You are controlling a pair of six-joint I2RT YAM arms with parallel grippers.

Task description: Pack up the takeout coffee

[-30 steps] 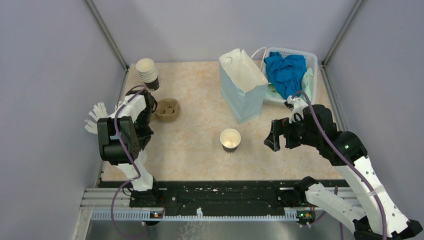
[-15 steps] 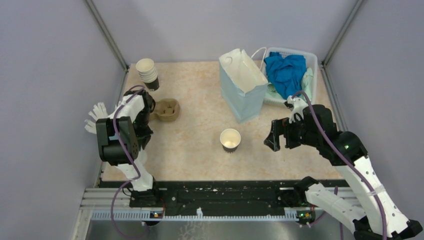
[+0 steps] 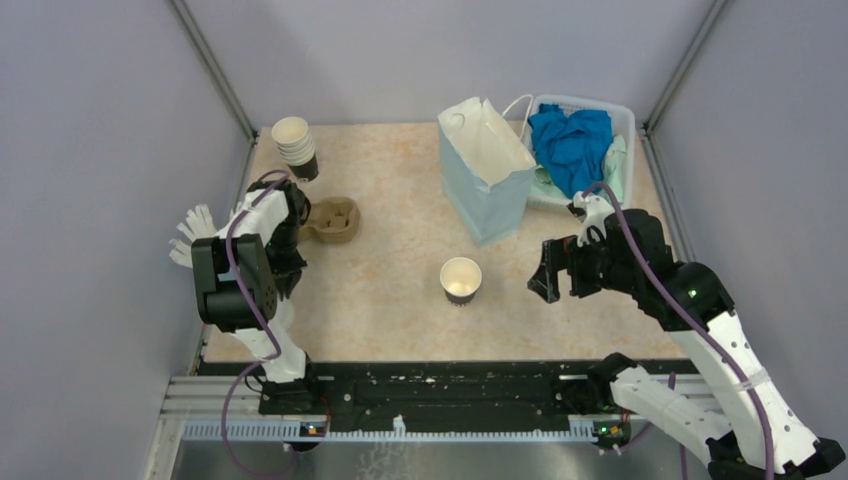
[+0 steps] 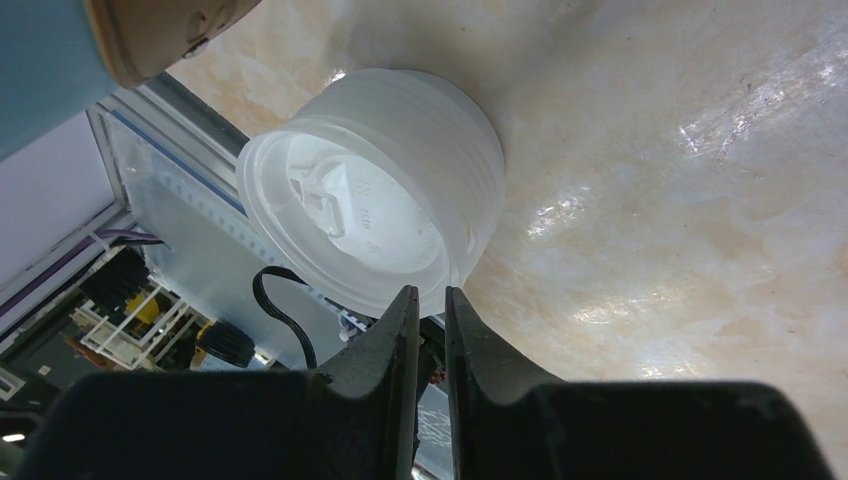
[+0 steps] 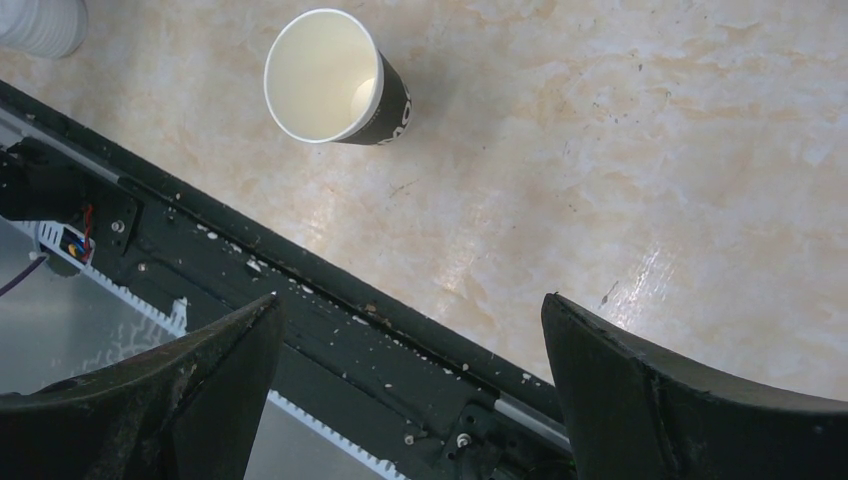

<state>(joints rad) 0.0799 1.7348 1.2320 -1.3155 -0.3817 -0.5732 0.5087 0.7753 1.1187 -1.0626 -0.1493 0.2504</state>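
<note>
The black cup [image 3: 460,279] stands upright and lidless mid-table, to the left of the wide-open, empty right gripper [image 3: 545,272], the nearer arm, while the left gripper [image 4: 430,293], nearly closed, sits at the rim of the white lid stack [image 4: 380,215], grip unclear.

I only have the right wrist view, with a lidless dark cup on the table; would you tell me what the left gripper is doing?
Observer: The left gripper is at a stack of white lids standing upright, fingers nearly together at the top lid's rim.
Operator: Is there a bag?
Observer: A pale blue paper bag stands open beyond the cup.
Operator: Anything else over there?
Observer: A brown cardboard tray, with stacked lidless cups behind it.
</note>
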